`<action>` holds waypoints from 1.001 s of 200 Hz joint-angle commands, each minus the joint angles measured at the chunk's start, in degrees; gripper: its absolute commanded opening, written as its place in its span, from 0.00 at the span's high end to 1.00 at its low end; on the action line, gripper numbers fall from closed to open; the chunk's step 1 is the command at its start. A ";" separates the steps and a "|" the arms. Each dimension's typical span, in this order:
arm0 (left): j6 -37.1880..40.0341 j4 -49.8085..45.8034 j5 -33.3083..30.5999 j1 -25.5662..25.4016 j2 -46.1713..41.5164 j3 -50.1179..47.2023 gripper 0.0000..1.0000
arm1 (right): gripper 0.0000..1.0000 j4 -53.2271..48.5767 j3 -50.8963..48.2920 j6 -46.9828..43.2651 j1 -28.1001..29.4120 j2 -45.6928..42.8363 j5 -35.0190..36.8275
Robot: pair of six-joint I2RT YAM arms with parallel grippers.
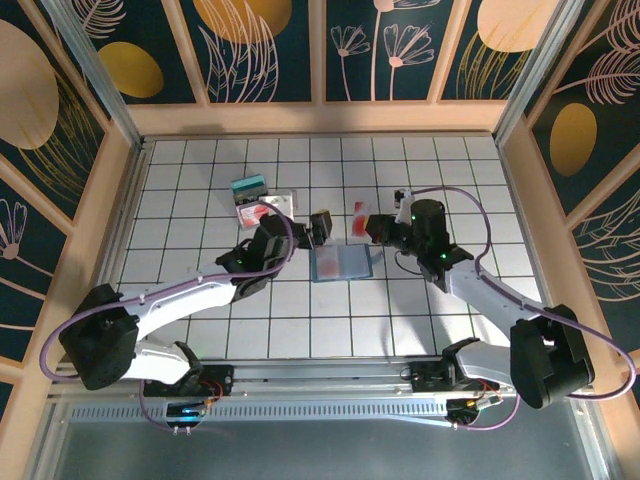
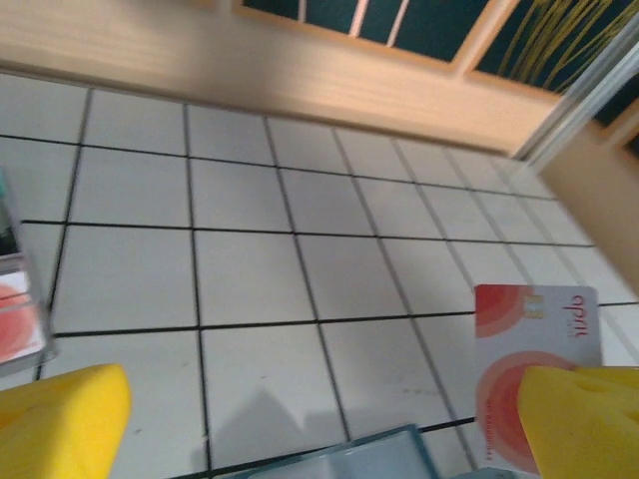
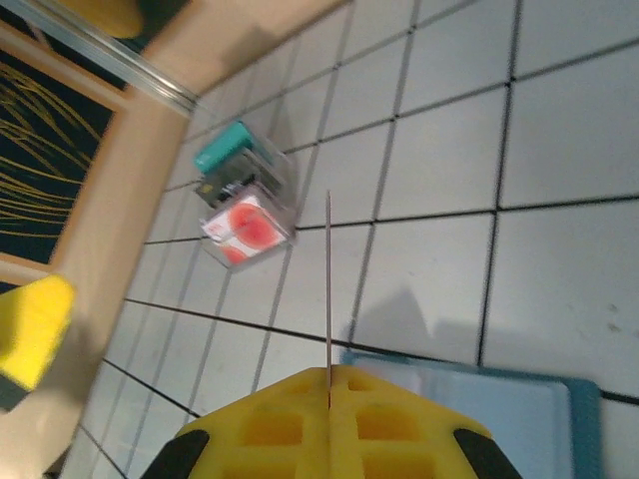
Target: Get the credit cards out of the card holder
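The slate-blue card holder (image 1: pixel 342 263) lies open and flat on the tiled floor between my two grippers. My right gripper (image 1: pixel 377 229) is shut on a white credit card with red circles (image 1: pixel 358 216), held upright just above the holder's far right edge. In the right wrist view the card (image 3: pixel 328 289) shows edge-on as a thin line rising from the shut yellow fingers (image 3: pixel 300 419), with the holder (image 3: pixel 489 414) beneath. My left gripper (image 1: pixel 320 229) hovers open at the holder's far left edge. Its wrist view shows the held card (image 2: pixel 534 334) and the holder's rim (image 2: pixel 349 461) below the gripper (image 2: pixel 321 404).
A pile of teal and red-pink cards (image 1: pixel 256 200) lies on the tiles to the far left of the holder, with its pile edge (image 2: pixel 15 299) and the stack (image 3: pixel 245 205) visible in the wrist views. Wooden walls (image 1: pixel 320 118) enclose the white tiled floor.
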 commanded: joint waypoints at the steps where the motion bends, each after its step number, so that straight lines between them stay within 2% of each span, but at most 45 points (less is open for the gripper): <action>1: -3.35 8.27 10.39 2.85 -1.99 -3.40 0.01 | 1.00 10.00 -1.46 1.81 -0.42 -2.04 -4.30; 47: -2.96 15.78 22.36 4.19 -1.18 -4.90 0.02 | 1.00 16.68 -2.41 3.13 -0.43 -3.13 -11.51; 69: -3.46 18.97 24.62 4.22 -0.50 -5.43 0.08 | 1.00 20.70 -3.25 4.59 -0.38 -3.70 -14.58; 134: -5.91 25.78 32.44 5.20 1.12 -5.73 0.12 | 1.00 30.20 -4.88 8.40 -0.39 -3.57 -21.47; 154: -8.36 29.74 35.86 6.12 1.81 -6.53 0.17 | 1.00 33.63 -5.34 9.65 -0.37 -3.42 -23.33; 187: -9.17 32.13 38.22 6.51 2.55 -6.59 0.23 | 1.00 35.15 -5.52 10.26 -0.37 -2.87 -24.69; 200: -9.51 33.10 39.05 6.66 2.94 -6.52 0.29 | 1.00 36.03 -5.60 10.66 -0.23 -2.49 -25.50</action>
